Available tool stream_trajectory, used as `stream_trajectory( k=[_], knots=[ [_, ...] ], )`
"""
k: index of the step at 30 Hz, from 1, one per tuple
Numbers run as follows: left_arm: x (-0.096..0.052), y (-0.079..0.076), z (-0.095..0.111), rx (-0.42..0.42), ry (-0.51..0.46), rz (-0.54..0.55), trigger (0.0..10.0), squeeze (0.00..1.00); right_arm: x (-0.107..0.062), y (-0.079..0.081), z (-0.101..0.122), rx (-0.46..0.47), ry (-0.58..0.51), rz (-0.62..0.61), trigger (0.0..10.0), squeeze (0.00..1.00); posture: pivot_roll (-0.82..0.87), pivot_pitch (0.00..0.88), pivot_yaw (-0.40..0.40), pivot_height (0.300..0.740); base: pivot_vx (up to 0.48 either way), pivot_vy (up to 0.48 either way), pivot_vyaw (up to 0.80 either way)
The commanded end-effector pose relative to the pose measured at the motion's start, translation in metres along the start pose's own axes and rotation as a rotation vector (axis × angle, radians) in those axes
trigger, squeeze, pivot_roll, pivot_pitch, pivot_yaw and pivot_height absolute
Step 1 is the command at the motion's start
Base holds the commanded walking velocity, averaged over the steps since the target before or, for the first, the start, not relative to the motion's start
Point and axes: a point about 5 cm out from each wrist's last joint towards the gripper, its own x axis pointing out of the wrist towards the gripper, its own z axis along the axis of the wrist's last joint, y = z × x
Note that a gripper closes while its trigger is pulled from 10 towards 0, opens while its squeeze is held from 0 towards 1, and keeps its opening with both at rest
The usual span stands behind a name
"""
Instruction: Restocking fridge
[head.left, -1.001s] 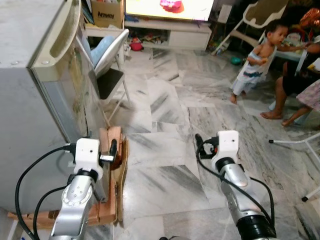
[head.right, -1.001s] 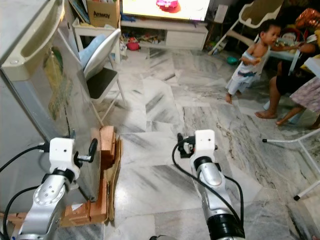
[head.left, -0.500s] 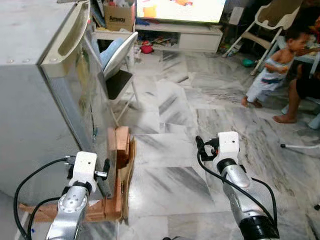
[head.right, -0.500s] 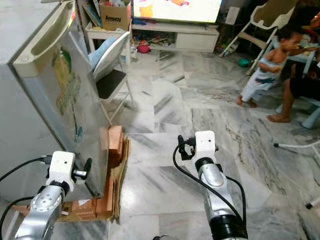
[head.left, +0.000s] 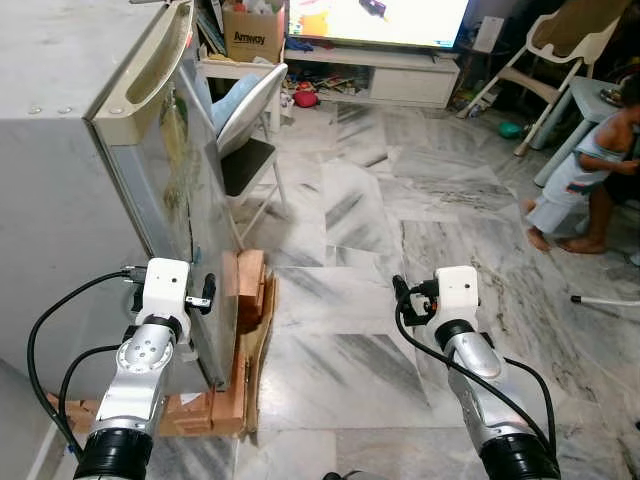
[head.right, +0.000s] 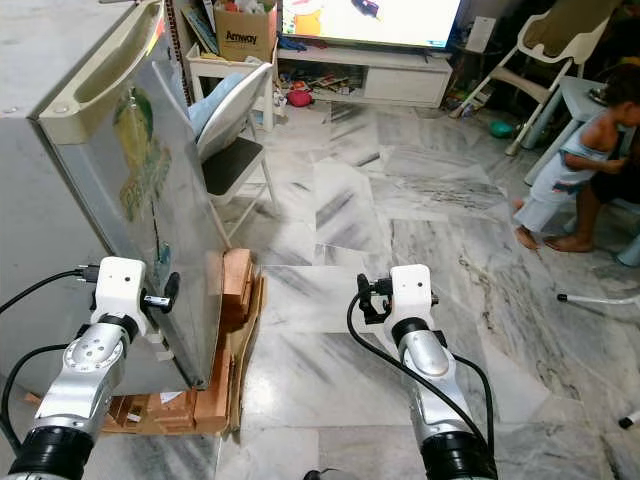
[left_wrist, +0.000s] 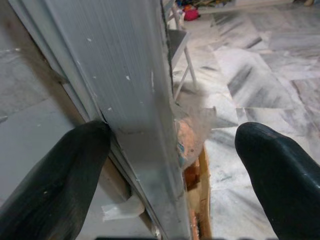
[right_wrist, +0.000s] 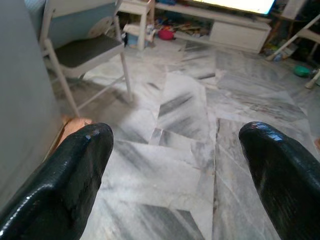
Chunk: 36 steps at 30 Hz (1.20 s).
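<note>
Left pincer straddles the fridge door edge, spread wide; right pincer gapes over bare marble floor. Box reads "Amway".

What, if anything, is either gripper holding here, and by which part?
Nothing is gripped. The left gripper is open, its fingers straddling the fridge door's lower free edge without closing on it. The right gripper is open over the floor.

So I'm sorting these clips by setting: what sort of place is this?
Most likely a family living room: a fridge on a marble floor, a TV on a low stand, and a folding chair.
</note>
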Motion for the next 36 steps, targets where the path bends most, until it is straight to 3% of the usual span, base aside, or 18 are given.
stream_trajectory(
  k=[1,4,5,7,8,9,10,11,13,15,19,22,24,26,27,31,36],
  knots=[
    [0.019,-0.003,0.038,0.01,-0.114,-0.008,10.0,0.0,-0.002,-0.001,-0.016,-0.049,0.098,0.036,10.0,0.0,0.08,0.0,-0.072,0.74,0.0,0.0,0.0],
    [0.025,-0.008,0.051,-0.004,-0.144,-0.022,10.0,0.0,-0.005,-0.001,-0.026,-0.082,0.165,0.061,10.0,0.0,0.08,0.0,-0.072,0.74,0.0,0.0,0.0],
    [0.028,-0.012,0.059,-0.042,-0.16,-0.036,10.0,0.0,-0.008,-0.002,-0.032,-0.098,0.202,0.076,10.0,0.0,0.08,0.0,-0.074,0.74,0.0,0.0,0.0],
    [0.034,-0.033,0.086,-0.101,-0.218,-0.121,10.0,0.0,-0.016,-0.004,-0.045,-0.104,0.277,0.103,10.0,0.0,0.09,0.0,-0.074,0.74,0.0,0.0,0.0],
    [0.033,-0.06,0.109,-0.096,-0.279,-0.234,10.0,0.0,-0.021,-0.004,-0.055,-0.111,0.335,0.129,10.0,0.0,0.09,0.0,-0.076,0.74,0.0,0.0,0.0],
    [0.033,-0.06,0.109,-0.096,-0.279,-0.234,10.0,0.0,-0.021,-0.004,-0.055,-0.111,0.335,0.129,10.0,0.0,0.09,0.0,-0.076,0.74,0.0,0.0,0.0],
    [0.024,-0.102,0.14,-0.072,-0.372,-0.422,10.0,0.0,-0.029,-0.004,-0.067,-0.12,0.404,0.158,10.0,0.0,0.09,0.0,-0.075,0.74,0.0,0.0,0.0],
    [0.024,-0.102,0.14,-0.072,-0.372,-0.422,10.0,0.0,-0.029,-0.004,-0.067,-0.12,0.404,0.158,10.0,0.0,0.09,0.0,-0.075,0.74,0.0,0.0,0.0],
    [0.003,-0.149,0.16,-0.057,-0.451,-0.631,10.0,0.0,-0.033,0.001,-0.073,-0.135,0.438,0.203,10.0,0.0,0.07,0.0,-0.068,0.74,0.0,0.0,0.0],
    [-0.017,-0.181,0.161,-0.053,-0.484,-0.782,10.0,0.0,-0.034,0.006,-0.073,-0.149,0.435,0.227,10.0,0.0,0.06,0.0,-0.061,0.74,0.0,0.0,0.0],
    [-0.012,-0.176,0.146,-0.067,-0.44,-0.747,10.0,0.0,-0.033,0.008,-0.072,-0.151,0.428,0.237,10.0,0.0,0.07,0.0,-0.058,0.74,0.0,0.0,0.0],
    [-0.001,-0.147,0.128,-0.047,-0.412,-0.62,10.0,0.0,-0.033,0.009,-0.073,-0.151,0.434,0.24,10.0,0.0,0.08,0.0,-0.059,0.74,0.0,0.0,0.0],
    [0.002,-0.119,0.114,-0.023,-0.376,-0.519,10.0,0.0,-0.031,0.011,-0.071,-0.154,0.435,0.248,10.0,0.0,0.09,0.0,-0.063,0.74,0.0,0.0,0.0],
    [0.002,-0.113,0.111,-0.01,-0.375,-0.496,10.0,0.0,-0.029,0.011,-0.07,-0.155,0.427,0.243,10.0,0.0,0.09,0.0,-0.063,0.74,0.0,0.0,0.0],
    [0.001,-0.097,0.104,0.013,-0.381,-0.43,10.0,0.0,-0.026,0.011,-0.066,-0.145,0.405,0.229,10.0,0.0,0.09,0.0,-0.063,0.74,0.0,0.0,0.0],
    [-0.005,-0.064,0.088,-0.03,-0.363,-0.265,10.0,0.0,-0.019,0.013,-0.055,-0.129,0.346,0.198,10.0,0.0,0.09,0.0,-0.062,0.74,0.0,-0.206,0.0],
    [-0.016,-0.05,0.077,-0.052,-0.349,-0.199,10.0,0.0,-0.016,0.014,-0.048,-0.12,0.317,0.183,10.0,0.0,0.09,0.0,-0.065,0.74,0.0,-0.477,0.0]
  ],
)
